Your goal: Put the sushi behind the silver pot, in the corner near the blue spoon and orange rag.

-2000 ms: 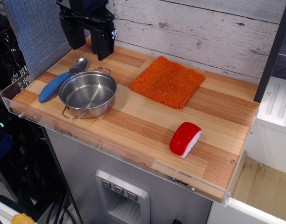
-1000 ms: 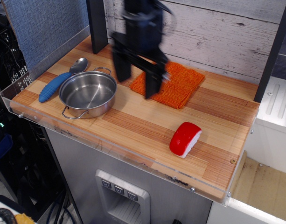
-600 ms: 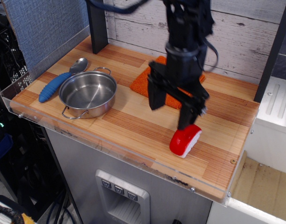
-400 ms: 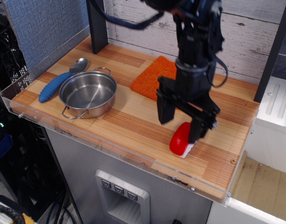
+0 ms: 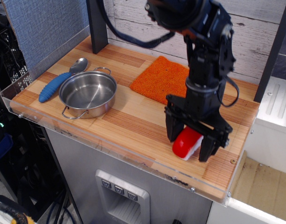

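Note:
The sushi (image 5: pixel 187 142), red top over a white base, lies on the wooden board near its front right edge. My gripper (image 5: pixel 191 142) is lowered over it, open, with one black finger (image 5: pixel 172 131) on its left and the other on its right; the sushi sits between them. I cannot tell whether the fingers touch it. The silver pot (image 5: pixel 87 94) stands empty at the left of the board. The blue spoon (image 5: pixel 56 84) lies just left of the pot, bowl toward the back. The orange rag (image 5: pixel 162 79) lies flat at the back centre, partly behind my arm.
A black post (image 5: pixel 98 25) stands in the back left corner by the grey-blue side wall. A clear acrylic lip (image 5: pixel 110 147) runs along the board's front and left edges. A white plank wall closes the back.
My gripper has swung from the back left corner across the rag to the front right and come down so its open fingers straddle the sushi. The sushi, pot, spoon and rag have not moved.

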Available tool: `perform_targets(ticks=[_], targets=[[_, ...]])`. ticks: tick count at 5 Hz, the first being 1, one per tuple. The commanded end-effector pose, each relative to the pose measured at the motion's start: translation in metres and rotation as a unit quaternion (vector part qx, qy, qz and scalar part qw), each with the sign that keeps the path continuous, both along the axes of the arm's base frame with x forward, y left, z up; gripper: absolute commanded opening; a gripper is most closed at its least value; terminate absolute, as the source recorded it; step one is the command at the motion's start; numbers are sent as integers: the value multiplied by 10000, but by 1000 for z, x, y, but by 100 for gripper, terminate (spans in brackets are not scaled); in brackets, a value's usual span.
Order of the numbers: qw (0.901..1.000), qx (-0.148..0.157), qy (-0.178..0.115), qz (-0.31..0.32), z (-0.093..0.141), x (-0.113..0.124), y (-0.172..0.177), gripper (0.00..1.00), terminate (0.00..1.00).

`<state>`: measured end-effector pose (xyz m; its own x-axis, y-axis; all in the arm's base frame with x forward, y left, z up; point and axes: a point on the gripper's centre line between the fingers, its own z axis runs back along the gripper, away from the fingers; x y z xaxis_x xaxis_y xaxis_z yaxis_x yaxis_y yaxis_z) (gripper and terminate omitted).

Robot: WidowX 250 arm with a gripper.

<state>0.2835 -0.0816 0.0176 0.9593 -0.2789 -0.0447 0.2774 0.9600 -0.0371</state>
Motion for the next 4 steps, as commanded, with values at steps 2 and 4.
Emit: perform_targets(ticks=[2,4], targets=[[9988,273,-338,-241,10,1,-8,0,0],[9941,2,-990,-444,91,8,26,0,0]])
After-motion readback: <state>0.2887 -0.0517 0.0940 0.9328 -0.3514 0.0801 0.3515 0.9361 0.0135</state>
